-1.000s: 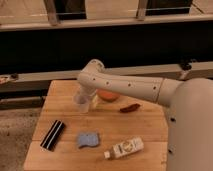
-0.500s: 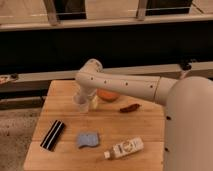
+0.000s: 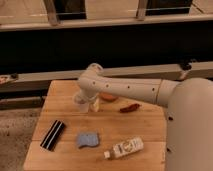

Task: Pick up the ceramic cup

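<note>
The ceramic cup (image 3: 79, 104) is a small pale tumbler standing upright on the wooden table (image 3: 145, 131), left of the middle. My gripper (image 3: 89, 102) hangs down from the white arm (image 3: 130, 89) and is right at the cup, partly covering its right side. I cannot tell if it touches the cup. The orange bowl (image 3: 108, 97) sits just right of the gripper, half hidden behind the arm.
A red-brown pepper-like object (image 3: 130, 107) lies right of the bowl. A black flat bar (image 3: 52, 134), a blue sponge (image 3: 87, 140) and a white bottle on its side (image 3: 123, 148) lie along the table's front. A dark counter and rail run behind.
The arm's wrist has dropped slightly and the gripper has come lower beside the cup. The objects on the table have not moved.
</note>
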Robot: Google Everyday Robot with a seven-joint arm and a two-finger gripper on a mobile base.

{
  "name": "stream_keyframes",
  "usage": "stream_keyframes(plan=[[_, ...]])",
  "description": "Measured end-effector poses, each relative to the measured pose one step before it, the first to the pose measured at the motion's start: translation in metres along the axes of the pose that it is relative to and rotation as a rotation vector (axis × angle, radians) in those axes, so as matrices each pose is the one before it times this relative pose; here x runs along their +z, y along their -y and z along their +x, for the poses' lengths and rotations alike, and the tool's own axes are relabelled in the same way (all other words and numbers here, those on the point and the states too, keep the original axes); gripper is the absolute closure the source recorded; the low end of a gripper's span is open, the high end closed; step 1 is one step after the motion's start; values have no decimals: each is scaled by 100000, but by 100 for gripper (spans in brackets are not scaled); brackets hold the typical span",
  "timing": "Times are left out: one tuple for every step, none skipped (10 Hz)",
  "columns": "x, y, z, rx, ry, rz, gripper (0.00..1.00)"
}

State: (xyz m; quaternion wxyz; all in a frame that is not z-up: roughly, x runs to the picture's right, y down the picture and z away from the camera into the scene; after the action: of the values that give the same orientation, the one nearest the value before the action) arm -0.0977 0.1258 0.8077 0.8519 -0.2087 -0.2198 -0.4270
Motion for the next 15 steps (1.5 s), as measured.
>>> stream_keyframes(plan=[[155,-433,369,140,-353,375,20],[129,-399,500,84,-447,431,20],[154,-238,343,-84,-139,207,20],[167,15,78,-158,88,166,20],[236,122,146,-373,-11,235,20],[128,1,140,-12,50,33,20],[182,164,172,-328,-211,20,20],[205,449,-140,-590,349,-21,20],[311,369,-83,-718,205,-451,20],[210,231,-115,-421,269,-288,20],[316,286,-89,-611,268,-549,20],[229,180,-134,-434,313,-380,20],[232,133,-134,-507,206,-518,22],[177,145,-179,-566,142,-374,27],[179,160,-228,-1024,-216,-244,40]])
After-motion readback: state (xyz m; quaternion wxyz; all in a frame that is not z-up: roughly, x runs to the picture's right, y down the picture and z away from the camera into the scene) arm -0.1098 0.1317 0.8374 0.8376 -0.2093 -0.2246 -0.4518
